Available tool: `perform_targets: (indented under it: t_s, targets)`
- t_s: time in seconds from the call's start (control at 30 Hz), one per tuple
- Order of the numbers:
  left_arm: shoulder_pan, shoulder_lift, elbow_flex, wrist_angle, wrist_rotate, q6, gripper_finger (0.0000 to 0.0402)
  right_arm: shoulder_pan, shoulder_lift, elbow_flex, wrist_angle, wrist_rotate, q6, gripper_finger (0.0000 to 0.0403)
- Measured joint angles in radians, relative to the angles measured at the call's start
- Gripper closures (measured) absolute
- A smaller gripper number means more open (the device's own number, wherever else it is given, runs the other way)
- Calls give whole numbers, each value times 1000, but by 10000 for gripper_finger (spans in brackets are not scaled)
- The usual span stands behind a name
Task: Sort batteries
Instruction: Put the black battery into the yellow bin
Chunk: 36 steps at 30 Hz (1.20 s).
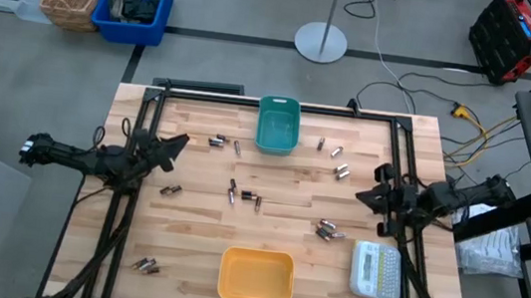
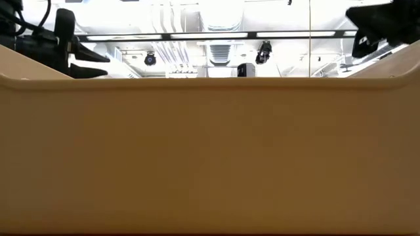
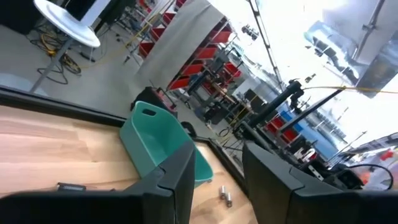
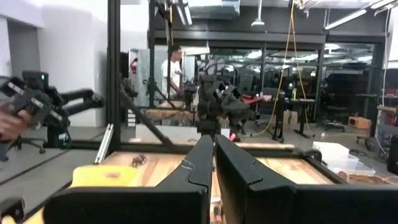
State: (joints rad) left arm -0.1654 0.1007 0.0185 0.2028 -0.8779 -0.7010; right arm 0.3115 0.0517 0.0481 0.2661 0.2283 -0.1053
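**Both arms hang at the bench sides, batteries scattered between two bins**

Seen from above, the wooden bench (image 1: 184, 250) carries a teal bin (image 1: 277, 125) at 12 o'clock and a yellow bin (image 1: 256, 274) at 6 o'clock. The batteries (image 1: 244, 196) lie loose on the wood in small clusters: a few near the centre, three at 11 o'clock just left of the teal bin, several at 1 to 2 o'clock right of it, a group at 4 o'clock, one pair at 9 o'clock, and a group of three at 7 o'clock near the front left corner. None can be made out inside either bin.

The left end effector (image 1: 173, 147) sits at 9 o'clock, above the left part of the bench, pointing toward the centre. Its wrist camera shows its two fingers (image 3: 180, 180) spread apart with nothing between them, the teal bin and two batteries beyond.

The right end effector (image 1: 373, 194) sits at 3 o'clock, over the right part of the bench, facing inward. Its wrist camera shows its fingers (image 4: 199, 165) drawn nearly together, released of any load, only a thin gap between them.

A white label maker (image 1: 376, 270) with a keypad rests at 4 to 5 o'clock, near the front right corner. The low camera is filled mostly by the yellow bin's wall.
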Motion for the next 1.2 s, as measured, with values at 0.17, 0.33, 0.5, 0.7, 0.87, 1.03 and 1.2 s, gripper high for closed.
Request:
perform_targets:
  t_s: [0.17, 0.33, 0.5, 0.7, 0.87, 1.03, 1.2]
  targets:
    - [0, 12, 0, 78, 107, 76, 287, 0, 27, 72, 1, 0, -12, 390]
    - [0, 70, 0, 261, 348, 207, 287, 0, 104, 127, 2, 1, -17, 390]
    - [0, 155, 0, 357, 305, 249, 287, 0, 188, 159, -1, 9, -18, 390]
    - [-1, 235, 8, 360, 283, 254, 287, 0, 267, 221, -2, 10, -8, 390]
    - [-2, 329, 81, 272, 283, 242, 287, 0, 341, 286, -9, 11, 16, 390]
    - [-7, 477, 224, 125, 272, 237, 287, 0, 411, 349, -70, 11, 17, 390]
    - [-6, 607, 353, -118, 234, 212, 287, 0, 457, 365, -79, 11, 17, 390]
